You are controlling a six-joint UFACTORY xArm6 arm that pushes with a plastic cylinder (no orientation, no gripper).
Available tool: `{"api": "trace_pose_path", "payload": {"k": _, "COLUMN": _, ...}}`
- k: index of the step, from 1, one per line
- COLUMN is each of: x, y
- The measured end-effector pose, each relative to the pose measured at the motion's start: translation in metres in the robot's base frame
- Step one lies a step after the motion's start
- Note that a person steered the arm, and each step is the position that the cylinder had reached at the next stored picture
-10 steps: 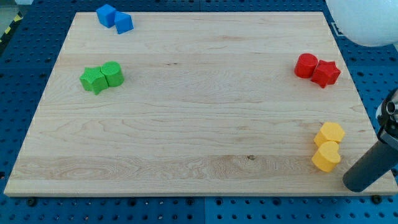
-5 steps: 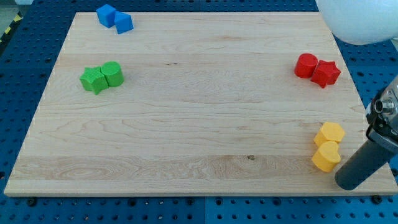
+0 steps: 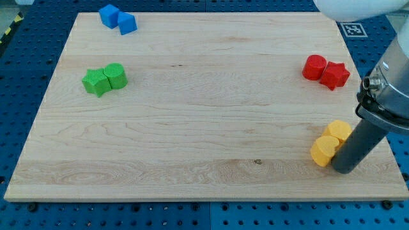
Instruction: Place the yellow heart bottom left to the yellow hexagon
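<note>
The yellow heart [image 3: 323, 150] lies near the board's bottom right, at the lower left of the yellow hexagon [image 3: 338, 130] and touching it. My tip [image 3: 342, 169] rests on the board just right of the heart and below the hexagon, against both. The rod partly hides the hexagon's right side.
A red cylinder [image 3: 314, 67] and a red star [image 3: 335, 75] sit together at the right edge. A green star [image 3: 96, 82] and a green cylinder [image 3: 115, 75] sit at the left. Two blue blocks [image 3: 117, 18] lie at the top left. The board's edge [image 3: 204, 199] runs along the bottom.
My tip has moved left and slightly up, pushing the yellow heart left and up. The hexagon has shifted a little up and left.
</note>
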State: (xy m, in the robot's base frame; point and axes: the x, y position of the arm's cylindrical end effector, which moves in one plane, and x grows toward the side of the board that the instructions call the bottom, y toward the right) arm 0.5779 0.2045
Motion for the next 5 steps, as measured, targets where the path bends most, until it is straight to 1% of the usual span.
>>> {"api": "trace_pose_path", "payload": {"k": 1, "x": -0.004, "y": -0.004}}
{"api": "trace_pose_path", "payload": {"k": 4, "x": -0.005, "y": -0.042}}
{"api": "trace_pose_path", "payload": {"k": 5, "x": 0.018, "y": 0.003}}
